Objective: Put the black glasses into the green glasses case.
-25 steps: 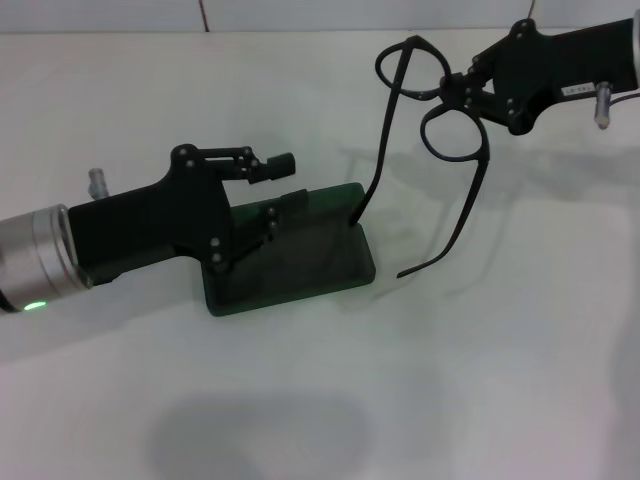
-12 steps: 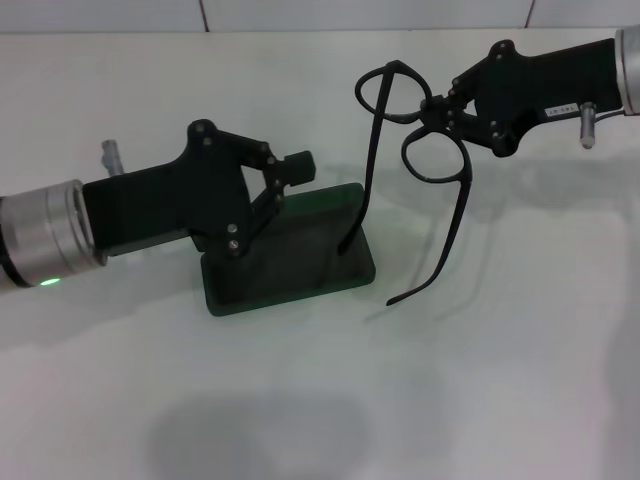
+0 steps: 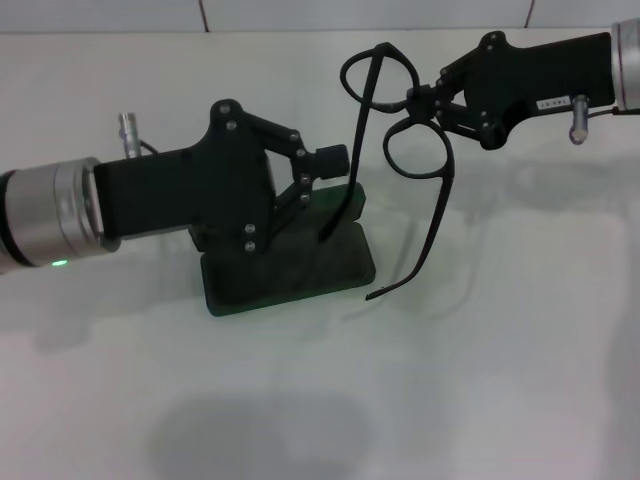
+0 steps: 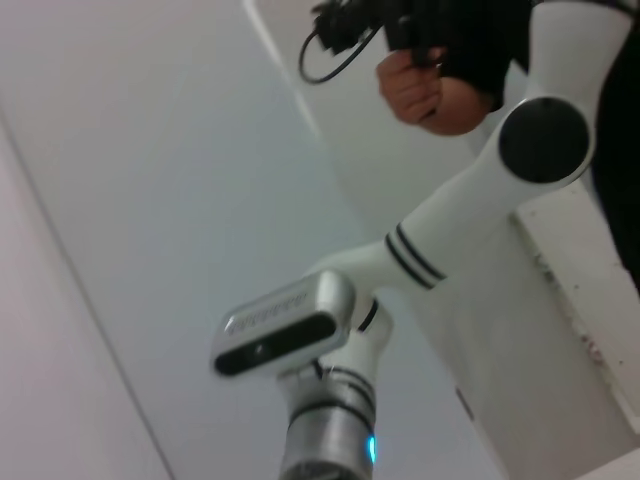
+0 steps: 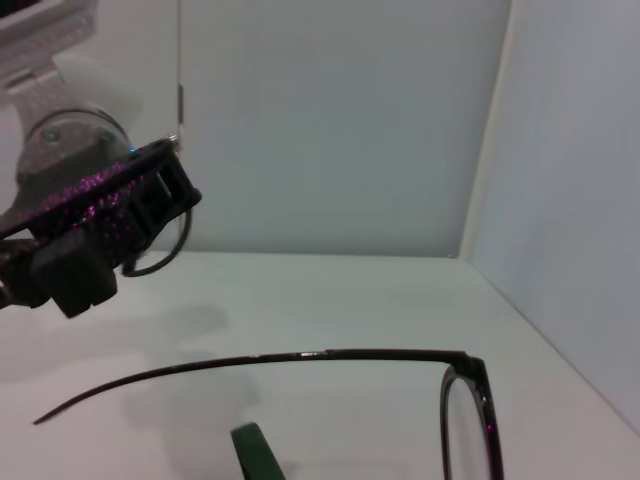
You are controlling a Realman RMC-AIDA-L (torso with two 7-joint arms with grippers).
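Above the white counter [image 3: 480, 380], one pair of black glasses [image 3: 395, 150]: thin dark frame, two rounded clear lenses, two long slim temple arms unfolded and hanging down. Held at the bridge by the right gripper [image 3: 420, 100], jaws closed on the frame. One temple tip low over the far end of the case, the other hanging just beside it, above the counter. One green glasses case [image 3: 290, 265]: dark green, rectangular, rounded corners, lying open on the counter, dark lining showing. Left gripper [image 3: 325, 170] over the case's rear edge, jaws shut, nothing held. Two grippers in total.
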